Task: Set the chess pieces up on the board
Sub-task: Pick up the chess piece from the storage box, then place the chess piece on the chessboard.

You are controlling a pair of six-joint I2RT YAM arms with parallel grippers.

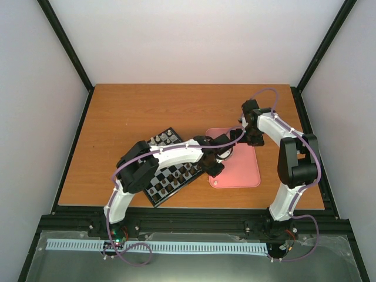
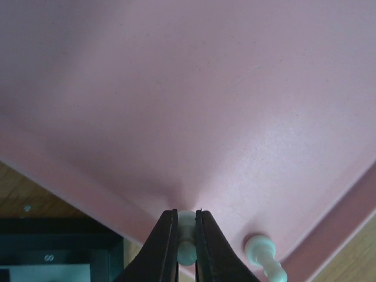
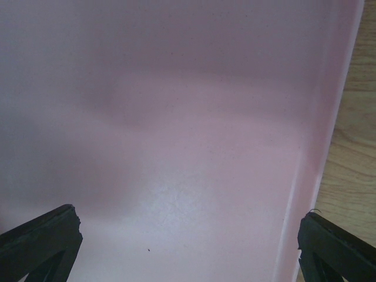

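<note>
Pick step: L gripper point(image 2: 187, 249) had jaws clamped on a cream-white chess piece point(image 2: 186, 222) at pink tray's point(image 2: 194, 106) edge; R gripper point(image 3: 188, 235) hung over tray, jaws wide apart, empty; next prob. lift, carry to chessboard point(image 1: 166, 191) left of tray, set upright; wooden table point(image 1: 147, 106) under tray; white walls around.

The left arm point(image 1: 170, 155) stretches from the near edge toward the tabletop's middle, the left gripper point(image 2: 187, 214) pinched tight on a cream chess piece point(image 2: 186, 223). The right arm point(image 1: 294, 161) arches over, and the right gripper point(image 3: 188, 238) is spread wide.
</note>
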